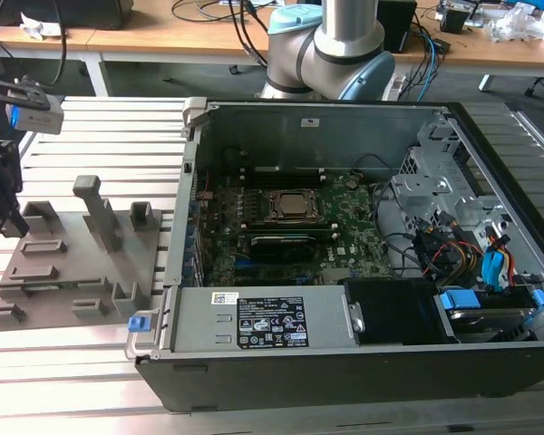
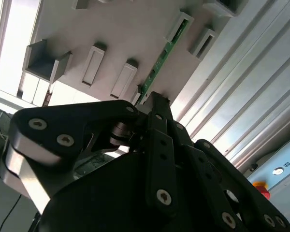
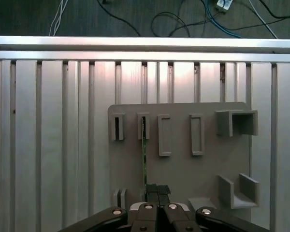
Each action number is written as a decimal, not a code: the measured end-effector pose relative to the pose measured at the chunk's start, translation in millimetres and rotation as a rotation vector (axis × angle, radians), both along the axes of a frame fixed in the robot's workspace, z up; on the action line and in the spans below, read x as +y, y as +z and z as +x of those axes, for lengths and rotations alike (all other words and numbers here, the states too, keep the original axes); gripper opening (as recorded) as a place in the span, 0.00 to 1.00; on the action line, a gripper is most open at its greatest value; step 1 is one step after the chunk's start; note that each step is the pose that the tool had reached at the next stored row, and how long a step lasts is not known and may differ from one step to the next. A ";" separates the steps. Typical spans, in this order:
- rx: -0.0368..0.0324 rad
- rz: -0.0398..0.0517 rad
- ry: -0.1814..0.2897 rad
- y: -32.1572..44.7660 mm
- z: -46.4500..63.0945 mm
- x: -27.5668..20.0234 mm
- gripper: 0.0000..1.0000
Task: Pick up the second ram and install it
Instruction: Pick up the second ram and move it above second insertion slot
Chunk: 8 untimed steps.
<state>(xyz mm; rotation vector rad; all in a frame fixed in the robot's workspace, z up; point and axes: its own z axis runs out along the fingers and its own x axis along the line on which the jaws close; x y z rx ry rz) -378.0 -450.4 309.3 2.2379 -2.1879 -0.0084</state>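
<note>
Slats of bare metal form the worktop point(image 1: 100, 136), and on it lies the gray fixture plate point(image 1: 82, 272) with its upright blocks. The second ram point(image 3: 144, 154), a thin green stick, stands on its long edge on that plate. One end sits in a slotted block in the plate's row of blocks, and the stick runs straight across the plate's bare middle. In the second wrist view the same stick point(image 2: 162, 60) crosses the plate point(image 2: 121, 34) from a slotted block toward the fingertips.

The end effector point(image 3: 157, 187) hangs over the plate at the ram's other end. Its dark fingers are drawn together with no gap showing between them, and the tips hover clear of the stick. They do not pinch the board. In the exterior view the end effector point(image 1: 14, 217) is at the plate's outer edge, on the side away from the computer case.

The open computer case point(image 1: 299, 118) lies just beside the plate, to the exterior view's right of it. The large green motherboard point(image 1: 344, 236) is inside the case. The arm's base point(image 1: 349, 36) rises beyond the case, well apart from the plate.
</note>
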 end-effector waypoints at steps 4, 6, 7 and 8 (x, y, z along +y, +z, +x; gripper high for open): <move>0.0001 -0.0279 0.003 -0.1 0.1 0.7 0.11; 0.0008 -0.0287 -0.034 -0.4 0.0 0.7 0.11; 0.0012 -0.0287 -0.060 -0.6 0.0 0.8 0.11; 0.0013 -0.0287 -0.073 -0.7 0.0 0.7 0.11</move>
